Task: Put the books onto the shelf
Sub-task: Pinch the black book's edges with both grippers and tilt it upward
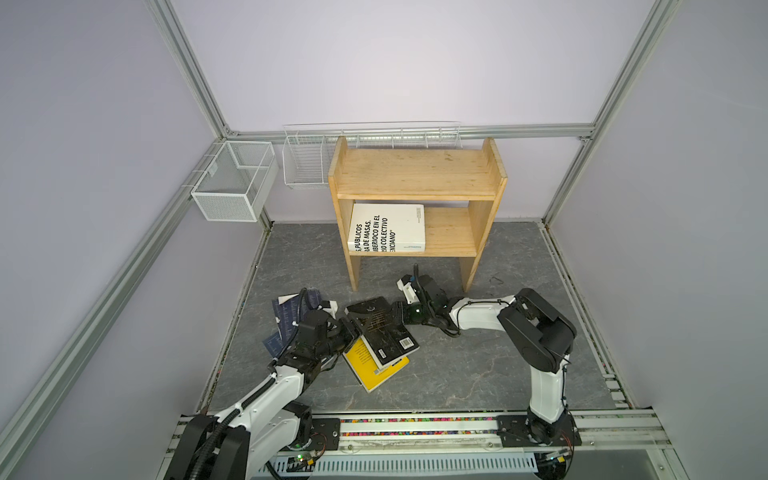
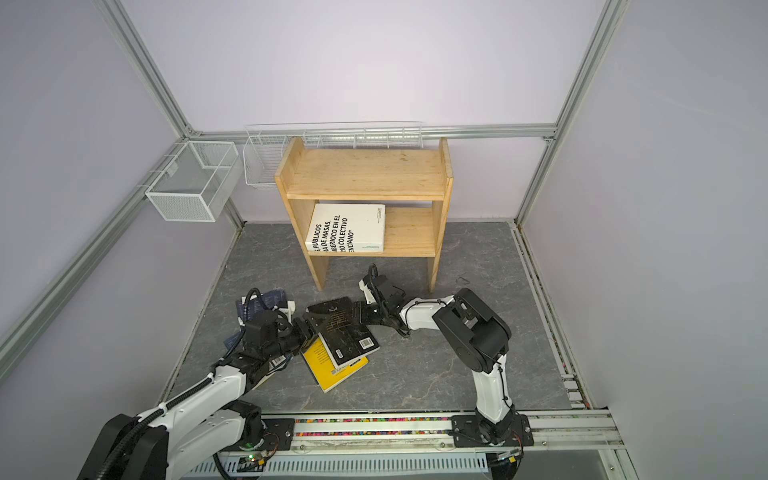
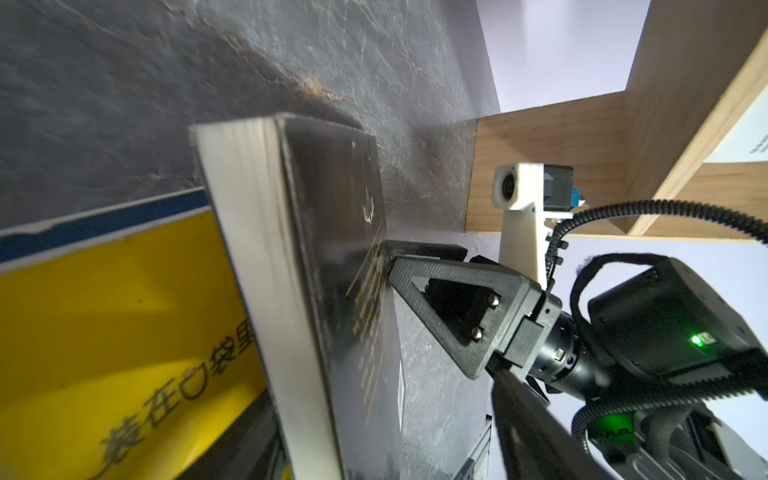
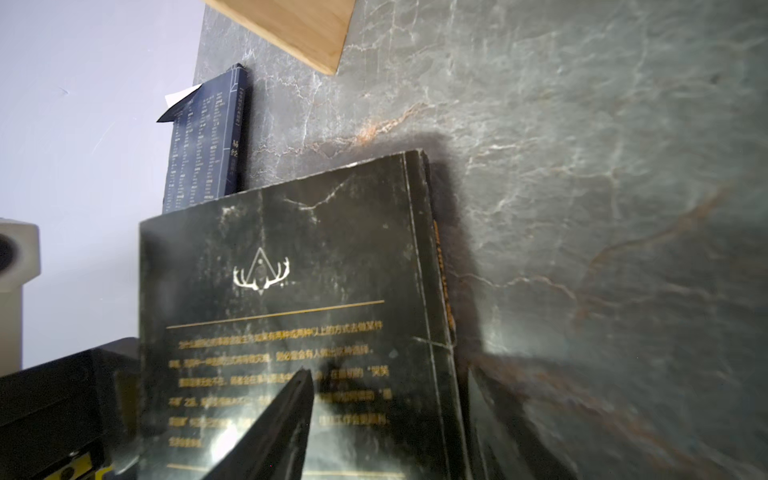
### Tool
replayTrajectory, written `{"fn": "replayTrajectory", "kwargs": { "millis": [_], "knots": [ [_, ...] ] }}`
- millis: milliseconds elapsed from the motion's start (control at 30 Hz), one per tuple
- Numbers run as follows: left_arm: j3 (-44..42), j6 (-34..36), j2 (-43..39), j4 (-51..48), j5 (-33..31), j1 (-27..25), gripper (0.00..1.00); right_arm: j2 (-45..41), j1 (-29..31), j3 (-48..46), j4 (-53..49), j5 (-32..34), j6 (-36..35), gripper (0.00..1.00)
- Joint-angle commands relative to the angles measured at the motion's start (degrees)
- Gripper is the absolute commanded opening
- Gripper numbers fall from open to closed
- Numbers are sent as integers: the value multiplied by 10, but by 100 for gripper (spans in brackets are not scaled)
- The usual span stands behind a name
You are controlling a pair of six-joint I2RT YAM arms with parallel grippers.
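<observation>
Two grippers are crowding the black book (image 1: 382,332), lying across the yellow book (image 1: 368,372) before the shelf (image 1: 415,174). The right gripper (image 1: 397,311) is straddling one edge, jaws partway apart; the left gripper (image 1: 353,328) is sitting at the opposite edge. Whether either is gripping, I cannot tell.

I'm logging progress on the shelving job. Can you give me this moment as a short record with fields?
Shelved: thick white book with black lettering, flat on light pine wooden shelf, lower tier
On grey stone-look table: black paperback atop yellow paperback; navy paperbacks beneath left arm
Left gripper: at black paperback's left edge; grip unclear
Right gripper: fingers at its right edge, one over the cover; grip unclear
</observation>
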Motion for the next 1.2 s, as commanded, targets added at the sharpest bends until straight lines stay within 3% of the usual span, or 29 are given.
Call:
{"fn": "replayTrajectory", "kwargs": {
  "millis": [0,233,500,600,700,767,967,1067,1167],
  "knots": [
    [-4,-34,-17,-23,-30,-2,70,21,4,-9,-14,-43,27,61],
    [-2,-40,8,-23,-34,-2,61,18,7,-4,18,-72,50,59],
    [8,-46,48,7,-29,-3,44,-9,8,-7,22,-67,44,59],
    [15,-47,50,9,-22,-3,33,-29,7,1,0,-56,27,60],
    [22,-55,41,6,-16,-2,18,-65,8,16,-51,-23,-19,66],
    [34,-59,33,-13,-10,-2,11,-97,8,26,-94,15,-58,77],
    [90,-79,-10,-109,5,1,0,-200,8,36,-172,125,-169,97],
    [123,-92,-35,-177,27,18,0,-256,13,23,-193,149,-235,98],
    [170,-86,-49,-271,68,54,0,-312,32,8,-224,167,-320,88]
  ]
}}
